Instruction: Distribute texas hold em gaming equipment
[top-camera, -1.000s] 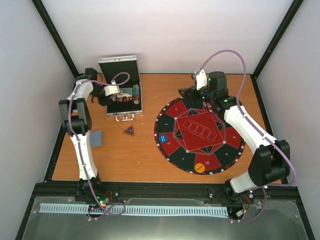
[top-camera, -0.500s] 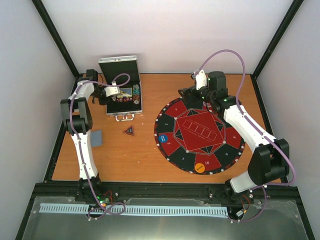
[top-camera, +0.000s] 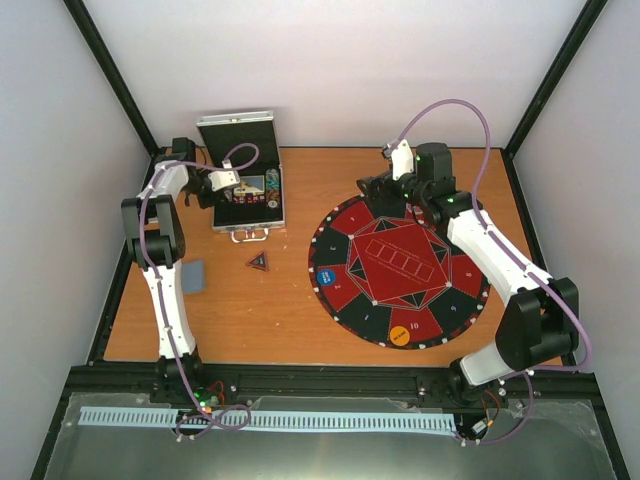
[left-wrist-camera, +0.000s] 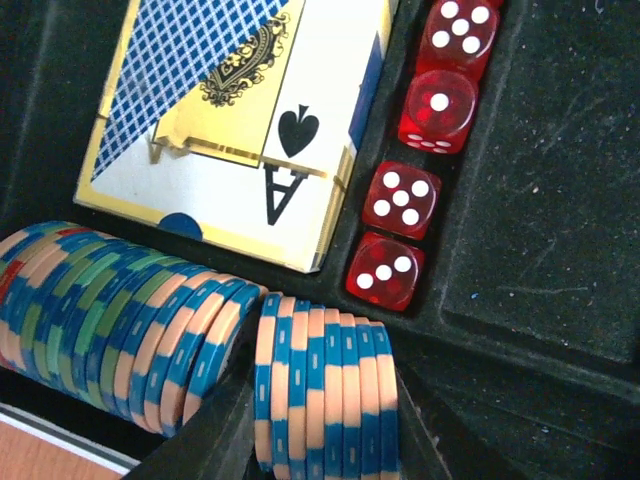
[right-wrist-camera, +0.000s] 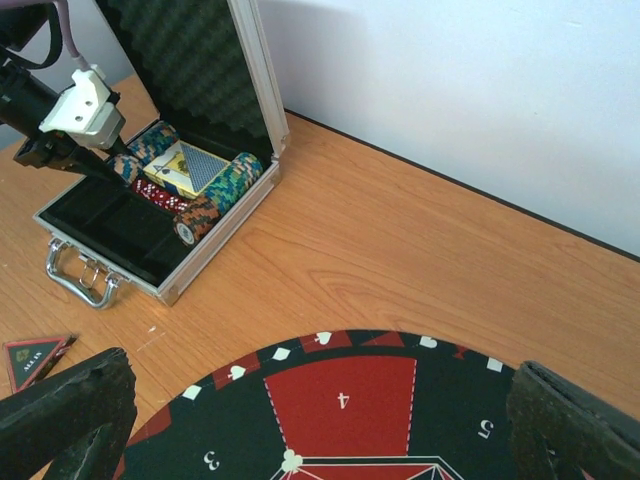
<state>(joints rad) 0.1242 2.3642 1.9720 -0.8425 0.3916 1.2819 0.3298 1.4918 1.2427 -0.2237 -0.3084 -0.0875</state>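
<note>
Here the left tool (left-wrist-camera: 318, 435) reaches into the open aluminium case with black foam lining (top-camera: 281, 205) at the far left of the brown wooden worktop (top-camera: 250, 320). Its two dark fingers (left-wrist-camera: 205, 440) are closed on a short stack of blue-and-peach-rimmed poker chips (left-wrist-camera: 325, 360), one finger against each flat end, so the stack is pinched between them. The stack is seen edge-on, low in the case; I cannot tell whether it rests on the foam. Just beside it a longer row of chips with blue, peach and green rims (left-wrist-camera: 110, 310) lies in the neighbouring groove. Beyond these sits a boxed deck of cards with a blue diamond-pattern back, gold trim and an ace of spades (left-wrist-camera: 240, 120), and to its right five translucent red dice (left-wrist-camera: 405, 200) line up in a narrow slot.

The right tool (right-wrist-camera: 320, 430) hangs above the far edge of the round red-and-black game mat (top-camera: 400, 262), its fingers spread wide with nothing between them. On the mat's left side lies a small blue marker disc (top-camera: 325, 272) and on the near side a small orange marker disc (top-camera: 399, 336), well apart. Between case and mat a small dark triangular piece (top-camera: 258, 262) lies on the worktop, and a grey-blue-backed playing card (top-camera: 193, 277) rests near the left arm.
</note>
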